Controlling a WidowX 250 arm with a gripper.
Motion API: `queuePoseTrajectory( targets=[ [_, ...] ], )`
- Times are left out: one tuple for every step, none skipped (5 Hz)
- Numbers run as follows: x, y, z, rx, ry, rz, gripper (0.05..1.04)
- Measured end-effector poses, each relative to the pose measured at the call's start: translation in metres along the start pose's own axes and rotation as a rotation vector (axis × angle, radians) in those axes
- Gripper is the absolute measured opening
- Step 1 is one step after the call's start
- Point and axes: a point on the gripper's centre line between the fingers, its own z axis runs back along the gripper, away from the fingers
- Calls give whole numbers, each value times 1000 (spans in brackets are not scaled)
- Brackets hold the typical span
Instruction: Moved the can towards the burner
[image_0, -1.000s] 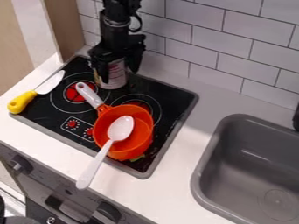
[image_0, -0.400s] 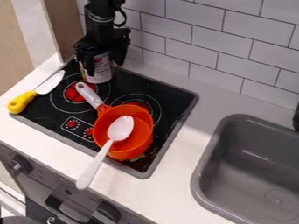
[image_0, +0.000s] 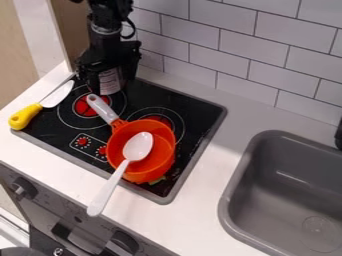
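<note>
In the camera view, here's the cylindrical can with a pale printed label (image_0: 110, 81), roughly upright at the back left of the flat black stovetop (image_0: 194, 117), its top hidden by the black two-finger gripper (image_0: 111, 86). Its lower end lines up with the rear part of the ring around the red-centred burner (image_0: 84, 109); whether the base touches the glass, I can't tell. Now the edges: the stovetop's back rim runs close by, with the grey-white tiled wall (image_0: 234, 45) beyond it and the brown upright panel (image_0: 70, 30) off to the left. In front, the pale grey handle (image_0: 100, 107) of the round orange saucepan (image_0: 150, 172) points back towards the can, its tip near the base, so that side is tight. To the left lies the toy knife with a yellow handle and white blade (image_0: 25, 116), blade angled towards the back corner, near the can. The black surface stretches away to the right of the can, behind the pan, out to the stovetop's grey rim. And the gripper: it hangs down from the top edge, fingers parted by the can's width and clamped on it, one at each side.
</note>
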Motion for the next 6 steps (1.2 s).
queuePoseTrajectory(
  targets=[
    [-5, -4, 21, -64, -13, -67, 991],
    [-13, -9, 39, -128, -27, -154, 991],
    [-33, 3, 49, -108, 12, -327, 991],
    [-49, 22, 49, -112, 54, -545, 991],
    [-48, 44, 46, -132, 60, -776, 991],
    [-41, 67, 44, -153, 60, -870, 991]
  ],
)
